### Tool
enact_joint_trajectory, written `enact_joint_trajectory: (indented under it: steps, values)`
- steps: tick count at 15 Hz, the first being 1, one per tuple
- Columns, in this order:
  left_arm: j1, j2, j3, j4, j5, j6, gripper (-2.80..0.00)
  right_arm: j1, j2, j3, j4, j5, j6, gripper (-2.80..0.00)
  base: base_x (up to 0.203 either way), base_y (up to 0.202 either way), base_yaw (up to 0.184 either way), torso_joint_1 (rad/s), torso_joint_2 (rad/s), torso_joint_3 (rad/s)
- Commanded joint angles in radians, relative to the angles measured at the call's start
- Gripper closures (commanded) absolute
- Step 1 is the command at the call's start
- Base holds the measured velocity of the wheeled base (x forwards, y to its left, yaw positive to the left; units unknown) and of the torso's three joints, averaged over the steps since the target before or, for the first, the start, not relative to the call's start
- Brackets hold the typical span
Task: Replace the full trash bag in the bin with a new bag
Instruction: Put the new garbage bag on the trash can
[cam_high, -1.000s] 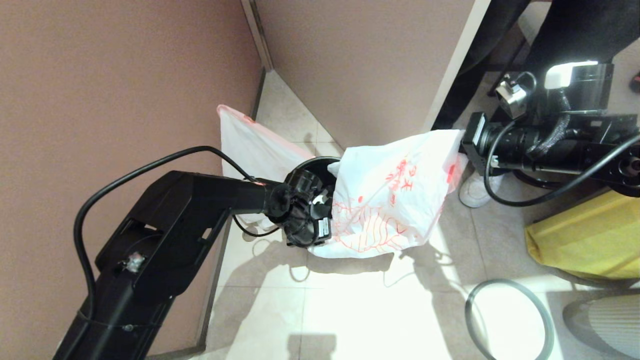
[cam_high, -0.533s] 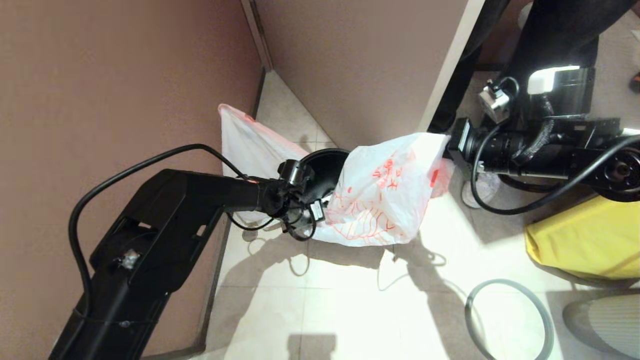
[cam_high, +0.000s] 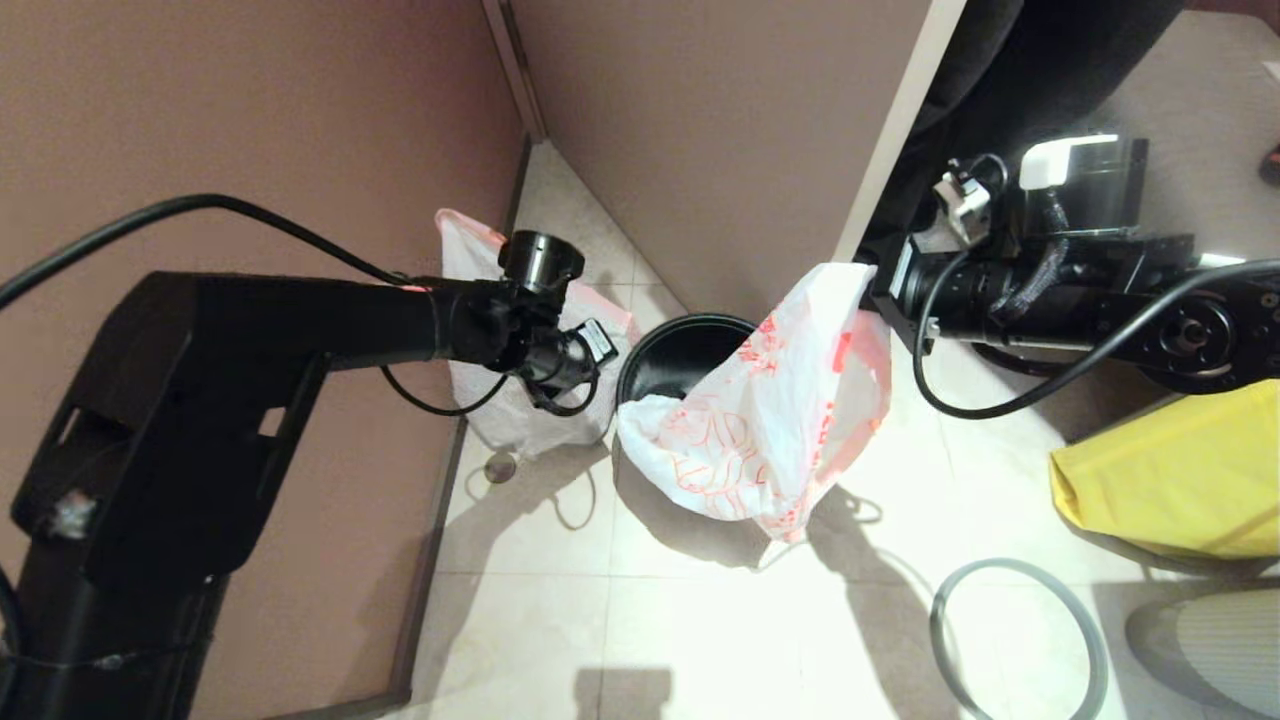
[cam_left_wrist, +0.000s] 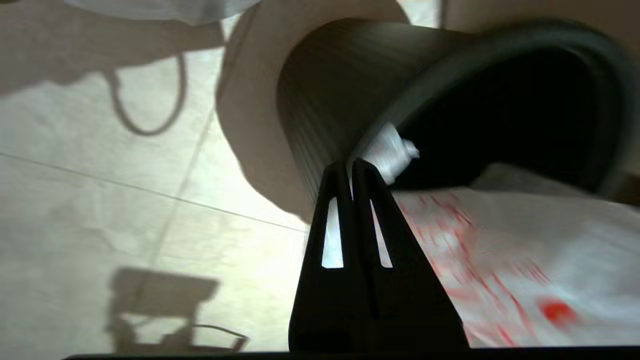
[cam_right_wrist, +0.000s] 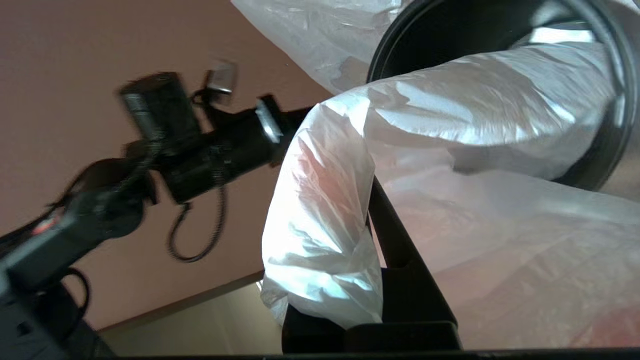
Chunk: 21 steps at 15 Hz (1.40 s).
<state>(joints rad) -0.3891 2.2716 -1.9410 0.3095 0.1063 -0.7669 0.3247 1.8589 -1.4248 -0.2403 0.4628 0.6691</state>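
The small round dark grey-black plastic bin (cam_high: 680, 352) stands on the tiled floor (cam_high: 700, 640) between the two arms. The right gripper (cam_high: 868, 300), jaws clamped on a corner of the thin limp white plastic bag with red cartoon print (cam_high: 760, 430), holds it draped over the bin's near rim. The left gripper (cam_left_wrist: 352, 165), jaws pressed together, is empty, clear of the small twist of white plastic at the rim. Behind it (against the brown wall) sits the lumpy translucent white full bag (cam_high: 480, 300). A loose grey ring (cam_high: 1020, 640) lies apart.
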Motion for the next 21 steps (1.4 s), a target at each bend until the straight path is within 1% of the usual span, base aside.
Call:
enact_joint_trajectory:
  steps: [1,2,3,4,5,6,8,9,11,12,13,14,16,17,18,19,21]
  values:
    - [-0.008,-0.068,0.036,0.005,0.003,-0.019,0.00,-0.001,0.014,-0.002,-0.013,0.002,0.003,0.00,0.000,0.000,0.000,0.000,0.00,0.000]
    - [-0.009,-0.077,0.065,0.003,0.006,-0.026,0.00,-0.004,0.016,0.000,-0.021,-0.006,0.003,0.00,0.000,0.000,0.000,0.000,0.00,0.000]
    - [-0.009,-0.080,0.112,-0.001,0.008,-0.028,0.00,-0.008,0.023,0.001,-0.039,-0.043,0.005,0.00,0.000,0.000,0.000,0.000,0.00,0.000]
    - [-0.007,-0.080,0.177,-0.009,0.008,-0.031,0.00,-0.007,0.031,0.000,-0.064,-0.075,0.011,0.00,0.000,0.000,0.000,0.000,0.00,0.000]
    - [-0.004,-0.078,0.231,-0.033,0.009,-0.037,0.00,-0.002,0.034,0.001,-0.078,-0.082,0.012,0.00,0.000,0.000,0.000,0.000,0.00,0.000]
    - [0.002,-0.069,0.284,-0.086,0.010,-0.045,0.00,-0.001,0.034,0.000,-0.086,-0.083,0.012,0.00,0.000,0.000,0.000,0.000,0.00,0.000]
    - [0.022,-0.013,0.366,-0.250,0.031,-0.051,0.00,-0.010,0.028,-0.005,-0.093,-0.093,0.009,0.00,0.000,0.000,0.000,0.000,0.00,0.000]
    - [0.026,0.006,0.385,-0.279,0.037,-0.052,0.00,-0.014,0.028,-0.012,-0.093,-0.116,0.007,0.00,0.000,0.000,0.000,0.000,0.00,0.000]
    - [0.031,0.050,0.393,-0.297,0.039,-0.053,0.00,-0.029,0.031,-0.046,-0.093,-0.186,0.004,0.00,0.000,0.000,0.000,0.000,0.00,0.000]
    - [0.033,0.071,0.396,-0.305,0.038,-0.054,0.00,-0.044,0.029,-0.064,-0.093,-0.200,0.004,0.00,0.000,0.000,0.000,0.000,0.00,0.000]
    - [0.033,0.094,0.407,-0.326,0.037,-0.055,0.00,-0.061,0.021,-0.074,-0.093,-0.204,0.004,0.00,0.000,0.000,0.000,0.000,0.00,0.000]
    - [0.033,0.116,0.425,-0.380,0.037,-0.055,0.00,-0.077,0.010,-0.082,-0.093,-0.202,0.006,0.00,0.000,0.000,0.000,0.000,0.00,0.000]
    - [0.035,0.150,0.463,-0.490,0.036,-0.052,0.00,-0.081,0.014,-0.083,-0.094,-0.202,0.004,0.00,0.000,0.000,0.000,0.000,0.00,0.000]
    - [0.039,0.158,0.470,-0.522,0.036,-0.048,0.00,-0.077,0.020,-0.084,-0.094,-0.200,0.004,0.00,0.000,0.000,0.000,0.000,0.00,0.000]
    - [0.039,0.159,0.471,-0.525,0.035,-0.048,0.00,-0.068,0.027,-0.084,-0.095,-0.201,-0.002,0.00,0.000,0.000,0.000,0.000,0.00,0.000]
    - [0.035,0.158,0.472,-0.524,0.032,-0.049,0.00,-0.065,0.027,-0.083,-0.109,-0.204,-0.025,0.00,0.000,0.000,0.000,0.000,0.00,0.000]
    - [0.025,0.158,0.469,-0.527,0.030,-0.046,0.00,-0.065,0.036,-0.082,-0.159,-0.210,-0.053,0.00,0.000,0.000,0.000,0.000,0.00,0.000]
